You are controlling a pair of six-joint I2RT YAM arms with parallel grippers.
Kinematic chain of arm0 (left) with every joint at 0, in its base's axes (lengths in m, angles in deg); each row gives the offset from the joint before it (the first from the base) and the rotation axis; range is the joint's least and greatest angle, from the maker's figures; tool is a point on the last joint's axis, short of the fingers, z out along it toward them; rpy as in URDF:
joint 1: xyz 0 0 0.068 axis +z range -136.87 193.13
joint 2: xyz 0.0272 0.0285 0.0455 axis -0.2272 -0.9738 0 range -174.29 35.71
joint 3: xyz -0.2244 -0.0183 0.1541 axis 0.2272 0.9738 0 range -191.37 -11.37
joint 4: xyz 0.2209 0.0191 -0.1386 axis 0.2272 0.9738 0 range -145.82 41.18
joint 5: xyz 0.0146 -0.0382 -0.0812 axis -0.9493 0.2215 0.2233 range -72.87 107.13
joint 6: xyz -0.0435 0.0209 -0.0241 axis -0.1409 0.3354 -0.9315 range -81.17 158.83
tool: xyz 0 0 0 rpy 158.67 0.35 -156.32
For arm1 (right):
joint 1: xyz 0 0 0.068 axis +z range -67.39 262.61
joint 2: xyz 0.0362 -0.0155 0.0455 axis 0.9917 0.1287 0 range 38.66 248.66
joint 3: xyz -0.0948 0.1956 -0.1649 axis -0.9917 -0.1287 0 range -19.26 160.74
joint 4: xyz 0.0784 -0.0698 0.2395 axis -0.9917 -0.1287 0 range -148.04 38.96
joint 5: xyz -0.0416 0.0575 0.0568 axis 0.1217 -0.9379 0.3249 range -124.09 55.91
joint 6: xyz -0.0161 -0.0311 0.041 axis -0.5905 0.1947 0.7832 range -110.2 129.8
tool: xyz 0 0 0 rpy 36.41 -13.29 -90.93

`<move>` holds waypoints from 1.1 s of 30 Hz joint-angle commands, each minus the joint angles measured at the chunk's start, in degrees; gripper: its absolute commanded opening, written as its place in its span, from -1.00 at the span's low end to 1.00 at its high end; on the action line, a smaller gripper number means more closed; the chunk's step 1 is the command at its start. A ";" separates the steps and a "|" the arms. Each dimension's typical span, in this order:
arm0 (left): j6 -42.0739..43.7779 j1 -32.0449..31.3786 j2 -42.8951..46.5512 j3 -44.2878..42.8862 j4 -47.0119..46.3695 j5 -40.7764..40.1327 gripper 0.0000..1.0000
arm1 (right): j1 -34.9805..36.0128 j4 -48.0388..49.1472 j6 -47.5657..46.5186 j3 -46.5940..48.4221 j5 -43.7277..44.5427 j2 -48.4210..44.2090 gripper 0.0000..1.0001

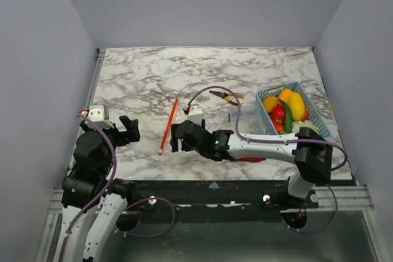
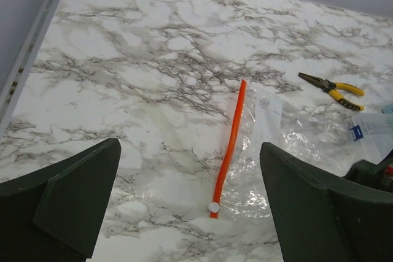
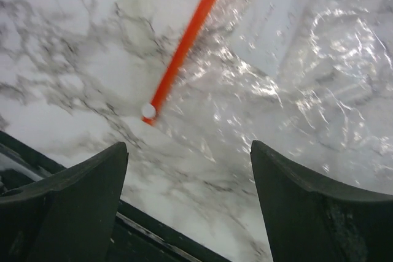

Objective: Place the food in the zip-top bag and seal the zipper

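The zip-top bag [image 2: 264,145] lies flat and empty on the marble table [image 1: 135,78], near its front edge and left of centre. The zipper [image 2: 230,145] runs along the bag's left side, its white slider [image 3: 147,110] at the near end. I cannot tell whether the mouth is parted.

The right gripper [image 3: 187,151] hangs just above the crinkled film, right of the strip, with its jaws spread and nothing between them. To the left, the left gripper [image 2: 189,148] hovers off the table, released too and facing the bag.

I judge this to be the opening step, getting hold of the bag, with no food moved yet. The next move calls for one arm to pinch a lip by the strip. The slippery film lies flat on the table, so it could slide away.

Something red [image 1: 249,159] shows under the right forearm, too hidden to name. Further right are a clear compartment box [image 1: 250,121] and a blue mesh basket [image 1: 314,107] holding the food [image 1: 287,110]. The box is right beside the bag; only the basket is well apart from it. Yellow-handled pliers [image 1: 226,95] lie beyond, out of the way.
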 commanded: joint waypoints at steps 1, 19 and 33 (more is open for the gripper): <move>-1.43 -0.13 3.92 -0.03 0.39 -9.01 0.97 | -0.16 -12.30 13.41 14.38 11.05 10.96 0.71; -1.47 -0.13 6.87 0.34 -0.04 -7.67 0.97 | -4.47 -22.08 8.15 45.37 21.37 43.53 0.27; -0.63 -0.22 2.88 0.65 -0.94 -2.77 0.97 | -4.51 8.94 -3.77 17.04 1.39 22.42 -0.95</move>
